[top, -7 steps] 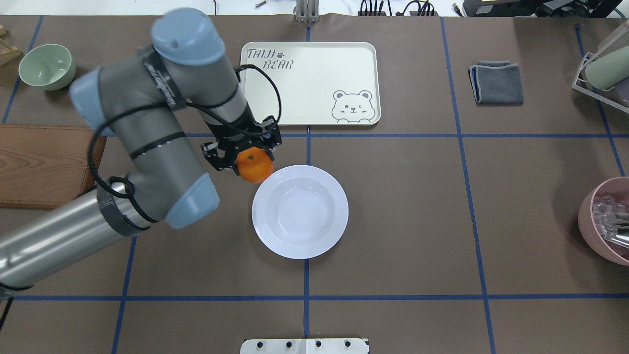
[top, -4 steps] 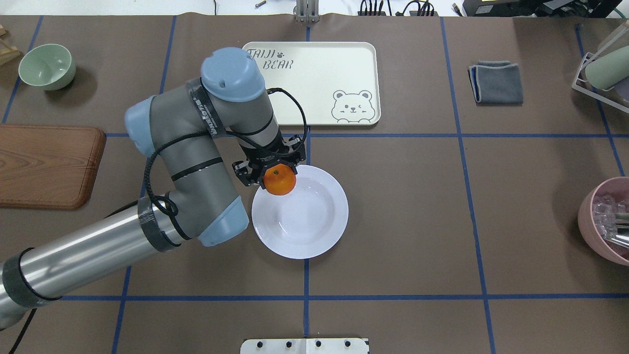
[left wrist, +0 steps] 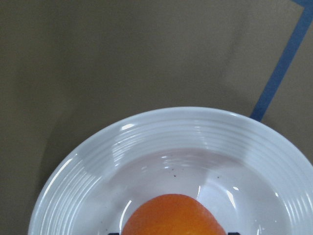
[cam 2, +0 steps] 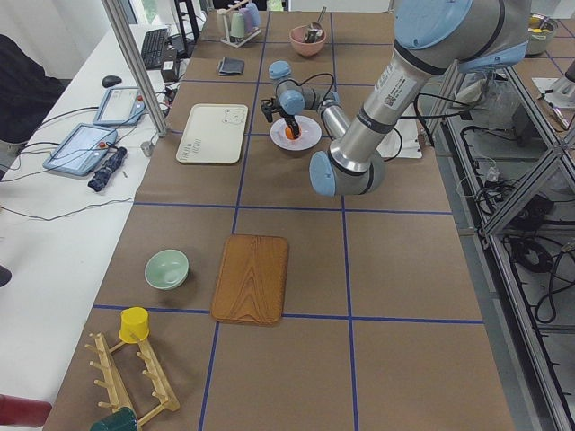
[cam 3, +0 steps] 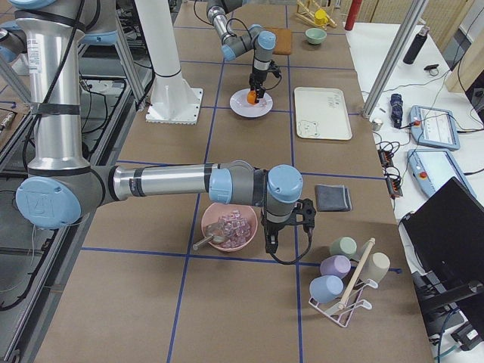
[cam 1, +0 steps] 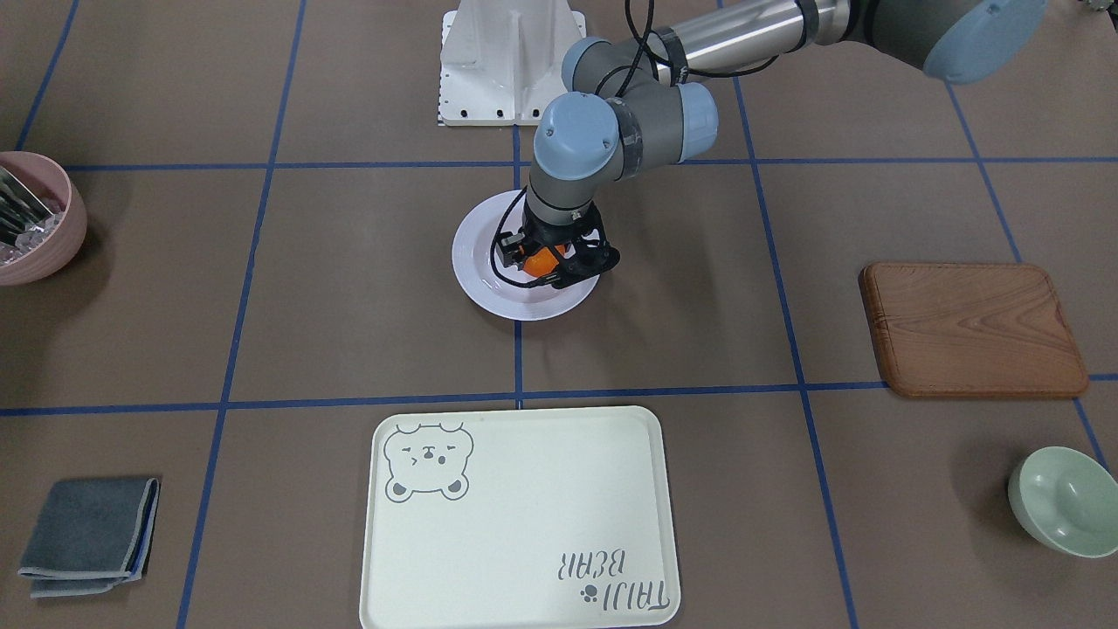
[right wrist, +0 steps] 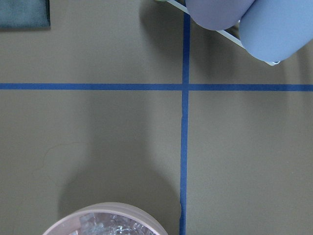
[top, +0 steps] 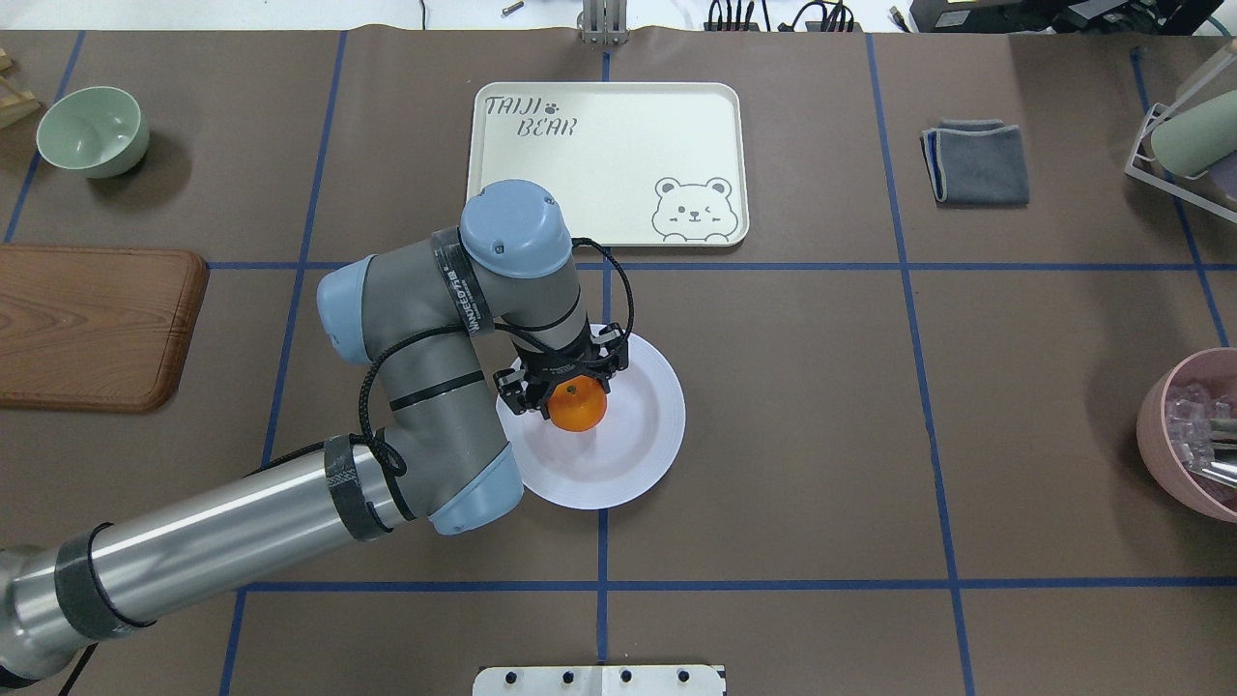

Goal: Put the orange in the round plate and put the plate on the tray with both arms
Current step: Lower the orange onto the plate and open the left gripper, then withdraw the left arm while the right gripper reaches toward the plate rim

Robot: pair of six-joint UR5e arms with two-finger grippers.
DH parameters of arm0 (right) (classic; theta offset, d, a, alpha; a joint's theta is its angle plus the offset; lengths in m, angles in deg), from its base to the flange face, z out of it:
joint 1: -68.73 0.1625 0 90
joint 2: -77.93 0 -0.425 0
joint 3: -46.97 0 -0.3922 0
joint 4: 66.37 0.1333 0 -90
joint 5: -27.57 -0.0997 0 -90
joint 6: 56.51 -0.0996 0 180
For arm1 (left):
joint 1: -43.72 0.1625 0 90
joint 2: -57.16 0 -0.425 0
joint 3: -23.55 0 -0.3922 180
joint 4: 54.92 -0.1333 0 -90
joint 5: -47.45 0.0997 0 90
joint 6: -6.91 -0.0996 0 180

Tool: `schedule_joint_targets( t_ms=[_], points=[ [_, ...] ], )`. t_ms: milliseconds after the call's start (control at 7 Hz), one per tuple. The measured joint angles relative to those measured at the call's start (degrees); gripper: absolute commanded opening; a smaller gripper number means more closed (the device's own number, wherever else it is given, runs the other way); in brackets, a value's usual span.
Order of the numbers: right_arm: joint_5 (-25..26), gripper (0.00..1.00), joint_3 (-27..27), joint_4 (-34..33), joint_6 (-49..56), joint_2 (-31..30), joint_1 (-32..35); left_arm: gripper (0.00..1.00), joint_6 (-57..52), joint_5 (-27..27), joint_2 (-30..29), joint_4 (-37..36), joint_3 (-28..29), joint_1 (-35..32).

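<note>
Holding the orange (top: 578, 407) between its jaws, the left gripper (top: 568, 387) has the round plate (top: 646, 425) just below them; the right gripper's (cam 3: 287, 236) jaws are open and empty.

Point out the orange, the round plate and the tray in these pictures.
orange (top: 578, 407): overhead exterior view, its exposed top.
round plate (top: 662, 416): overhead exterior view, bare right rim.
tray (top: 618, 155): overhead exterior view, bare middle surface.
</note>
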Motion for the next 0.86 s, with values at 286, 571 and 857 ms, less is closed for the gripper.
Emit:
schedule_joint_targets(
  t_ms=[286,571,857],
  points=[
    [-0.3,1.00,0.5,0.0,0.0,0.8,0.0,0.99,0.0,1.3,0.3,1.7,-0.5,0.2],
    [-1.8,1.00,0.7,0.1,-0.9,3.0,-1.1,0.99,-0.2,2.3,1.6,2.2,-4.9,-1.6],
    [-6.2,1.00,1.2,5.7,-12.9,7.3,-7.5,0.99,-5.4,2.5,7.4,2.2,-12.9,-7.5]
  ],
)
